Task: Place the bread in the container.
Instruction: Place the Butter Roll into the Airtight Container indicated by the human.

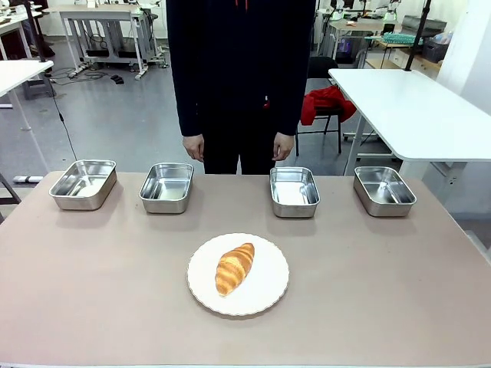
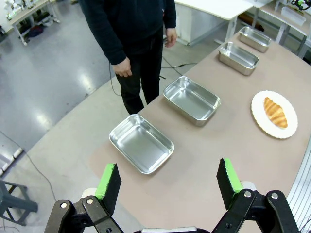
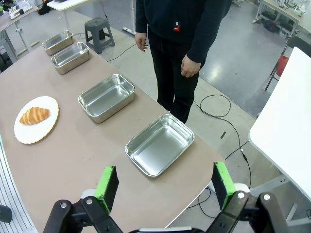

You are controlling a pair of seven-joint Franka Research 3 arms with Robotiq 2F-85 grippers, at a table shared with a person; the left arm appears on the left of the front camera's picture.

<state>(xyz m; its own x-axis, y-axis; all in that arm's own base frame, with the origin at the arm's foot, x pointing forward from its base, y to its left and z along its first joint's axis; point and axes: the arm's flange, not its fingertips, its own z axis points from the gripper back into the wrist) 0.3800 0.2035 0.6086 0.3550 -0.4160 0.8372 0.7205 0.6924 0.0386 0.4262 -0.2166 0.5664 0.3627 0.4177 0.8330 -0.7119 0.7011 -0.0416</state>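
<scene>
The bread, a golden-brown croissant [image 1: 234, 267], lies on a round white plate [image 1: 265, 295] at the table's near middle; it also shows as the croissant [image 2: 275, 112] and the croissant [image 3: 34, 115] in the wrist views. Along the far edge stand several alike steel pans: far left [image 1: 84, 184], left of centre [image 1: 166, 186], right of centre [image 1: 294, 191], far right [image 1: 383, 190]. My left gripper [image 2: 168, 179] is open high above the table's left end, short of the nearest pan [image 2: 141, 143]. My right gripper [image 3: 164, 183] is open above the right end, near a pan [image 3: 160, 144].
A person in dark clothes [image 1: 239, 69] stands at the far side, hands hanging at the sides. A white table [image 1: 414, 107] and a chair with a red cloth [image 1: 327, 103] stand behind at the right. The brown tabletop [image 1: 383, 291] is bare around the plate.
</scene>
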